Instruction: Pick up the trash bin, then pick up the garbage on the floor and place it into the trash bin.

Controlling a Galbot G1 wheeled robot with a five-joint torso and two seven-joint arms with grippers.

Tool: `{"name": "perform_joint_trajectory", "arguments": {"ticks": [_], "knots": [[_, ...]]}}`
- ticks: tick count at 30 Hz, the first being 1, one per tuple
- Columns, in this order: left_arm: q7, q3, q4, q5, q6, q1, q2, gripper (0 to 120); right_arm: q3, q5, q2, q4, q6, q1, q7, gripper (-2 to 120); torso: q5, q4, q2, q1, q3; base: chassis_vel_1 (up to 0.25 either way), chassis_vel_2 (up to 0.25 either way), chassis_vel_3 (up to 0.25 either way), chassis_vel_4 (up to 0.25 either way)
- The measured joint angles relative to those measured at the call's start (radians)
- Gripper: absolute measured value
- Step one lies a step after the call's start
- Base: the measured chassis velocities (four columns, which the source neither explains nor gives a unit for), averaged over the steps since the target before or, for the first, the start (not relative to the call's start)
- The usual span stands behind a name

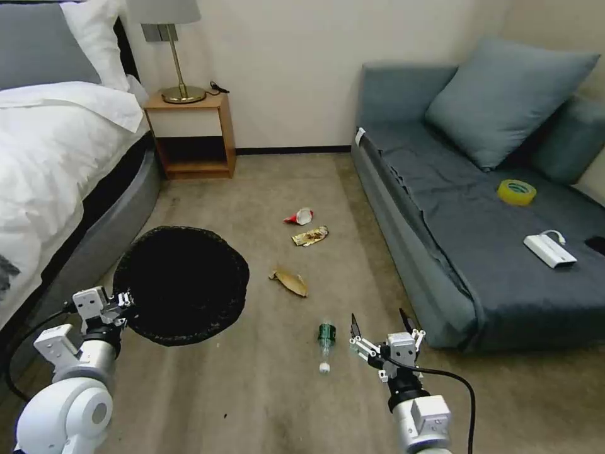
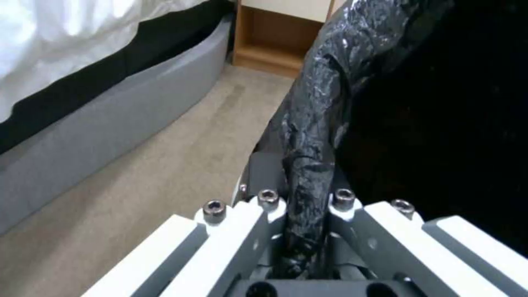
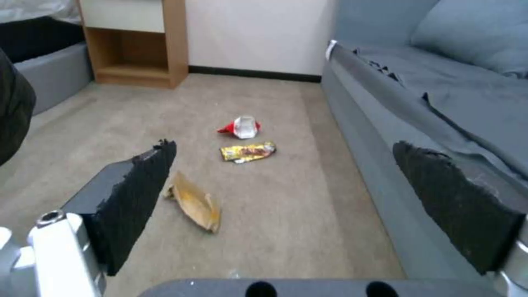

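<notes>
Left gripper (image 1: 124, 302) clamped on bin (image 1: 183, 284) rim, bin held off carpet (image 1: 265, 403) near bed (image 1: 57, 164). Right gripper (image 1: 380, 329) spread wide, empty, just beside bottle (image 1: 325, 338). Advice: shift toward bottle, straddle label, descend squarely, keep bin level. Peel (image 1: 290, 282), wrappers (image 1: 309, 236) lie farther toward nightstand.

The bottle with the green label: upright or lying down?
Lying down. The bottle rests on its side on the carpet, cap toward the robot, just left of the open right gripper.
</notes>
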Motion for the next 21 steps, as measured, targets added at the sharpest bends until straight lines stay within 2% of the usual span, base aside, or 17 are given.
{"name": "perform_joint_trajectory", "arguments": {"ticks": [6,14,17,20,21], "knots": [[0.000,0.000,0.000,0.000,0.000,0.001,0.000,1,-0.003,0.001,0.001,-0.008,0.005,0.008,0.002,100,0.0000,-0.0002,0.000,0.000,0.000,-0.108,0.120,0.099,-0.115],[0.002,-0.004,0.002,0.002,0.000,0.001,0.001,1,-0.015,0.034,-0.007,-0.040,0.011,0.049,0.015,100,0.0000,-0.0001,0.000,0.000,0.000,-0.016,0.010,0.013,-0.018],[0.008,-0.004,0.002,0.010,0.000,0.005,0.003,1,-0.026,0.068,-0.019,-0.054,-0.002,0.081,0.016,100,0.0000,-0.0001,0.000,0.000,0.000,0.000,0.000,0.000,0.000],[0.023,-0.006,0.005,0.042,-0.002,0.015,0.010,1,-0.068,0.165,-0.056,-0.079,-0.086,0.152,0.041,100,0.0001,-0.0001,0.000,0.000,0.000,0.000,0.000,0.000,0.000],[0.023,-0.006,0.005,0.042,-0.002,0.015,0.010,1,-0.068,0.165,-0.056,-0.079,-0.086,0.152,0.041,100,0.0001,-0.0001,0.000,0.000,0.000,0.000,0.000,0.000,0.000]]}}
